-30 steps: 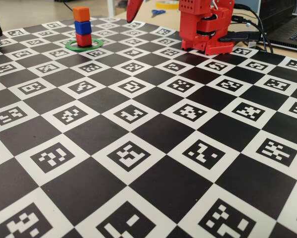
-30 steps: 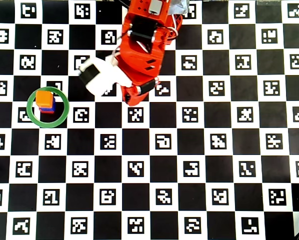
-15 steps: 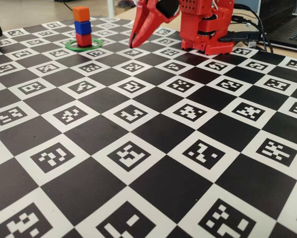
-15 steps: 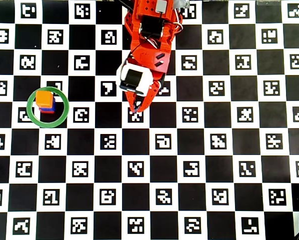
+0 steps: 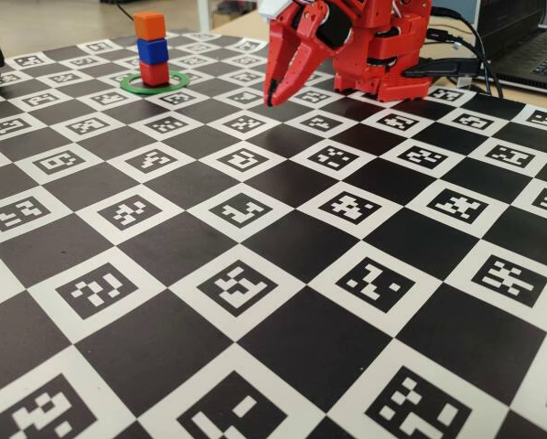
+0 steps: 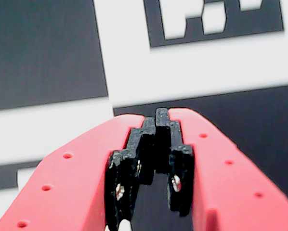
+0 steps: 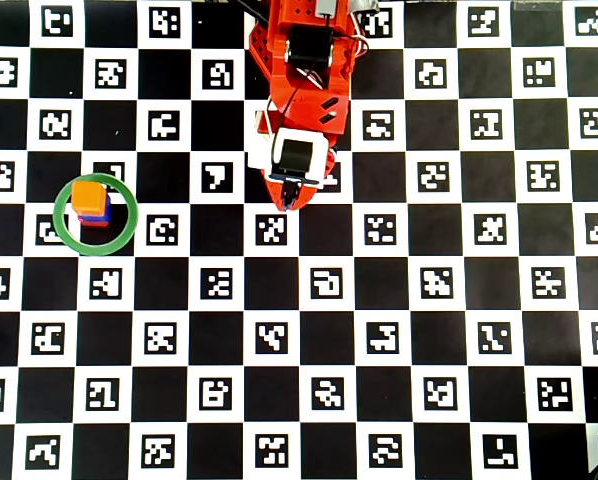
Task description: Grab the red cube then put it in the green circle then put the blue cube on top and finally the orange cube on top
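in the fixed view the checkered marker board (image 5: 255, 302) fills the near ground. beyond it, upper middle of the frame, my gripper (image 5: 272, 96) points down at the board, fingers pressed together with nothing between them; the wrist view shows the black pads (image 6: 175, 161) meeting at the tips. farther back, upper left of the frame, the green circle (image 5: 138, 88) lies flat with the stack in it: the red cube (image 5: 154, 73) at the bottom, the blue cube (image 5: 152, 50) on it, the orange cube (image 5: 148, 25) on top. from overhead the stack sits in the ring's upper left part, well apart from me.
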Controlling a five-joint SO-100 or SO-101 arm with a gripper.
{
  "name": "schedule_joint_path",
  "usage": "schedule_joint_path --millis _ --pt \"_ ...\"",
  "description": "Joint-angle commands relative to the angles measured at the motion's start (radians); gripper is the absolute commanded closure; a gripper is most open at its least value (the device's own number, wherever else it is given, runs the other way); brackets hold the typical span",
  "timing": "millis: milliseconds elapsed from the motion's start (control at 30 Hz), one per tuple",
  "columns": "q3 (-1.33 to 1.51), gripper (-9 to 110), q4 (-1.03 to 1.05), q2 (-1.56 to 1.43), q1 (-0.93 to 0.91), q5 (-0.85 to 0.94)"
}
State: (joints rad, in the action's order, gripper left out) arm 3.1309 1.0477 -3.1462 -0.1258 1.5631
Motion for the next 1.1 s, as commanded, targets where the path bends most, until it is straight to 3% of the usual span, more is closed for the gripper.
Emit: schedule_joint_path --millis 0,267,1067 --pt "0.054 107 0.120 -0.055 0.017 -0.003" --pt "0.054 107 0.272 -0.146 0.020 -0.046" --pt "0.054 107 0.308 -0.212 0.071 -0.037"
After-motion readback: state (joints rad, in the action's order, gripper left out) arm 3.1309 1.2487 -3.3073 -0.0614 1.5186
